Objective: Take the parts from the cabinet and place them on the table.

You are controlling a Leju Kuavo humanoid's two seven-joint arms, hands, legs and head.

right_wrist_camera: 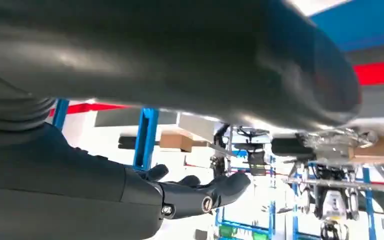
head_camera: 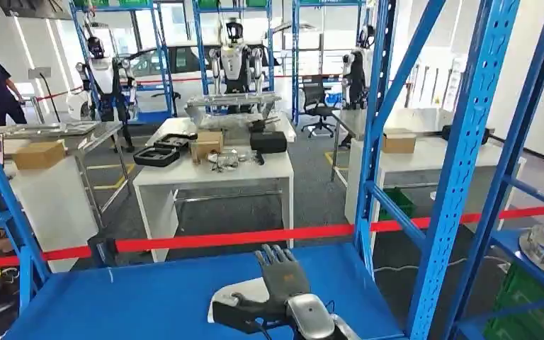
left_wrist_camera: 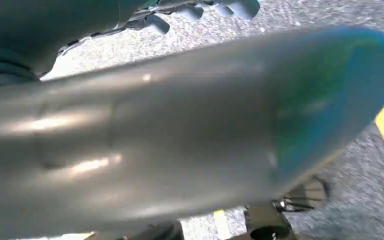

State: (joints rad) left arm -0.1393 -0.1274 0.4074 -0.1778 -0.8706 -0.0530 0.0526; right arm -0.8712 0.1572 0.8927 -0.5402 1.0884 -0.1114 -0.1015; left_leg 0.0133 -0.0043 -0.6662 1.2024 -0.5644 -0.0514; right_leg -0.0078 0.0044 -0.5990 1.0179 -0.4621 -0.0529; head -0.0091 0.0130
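Part (head_camera: 237,292) half hidden under right hand (head_camera: 281,283); shape unclear

Blue shelf (head_camera: 149,297) open ahead of the right hand (head_camera: 283,280), blue upright (head_camera: 460,163) close right, red barrier tape (head_camera: 241,237) beyond

Bright, even daylight in the head view; both wrist views blur close up.
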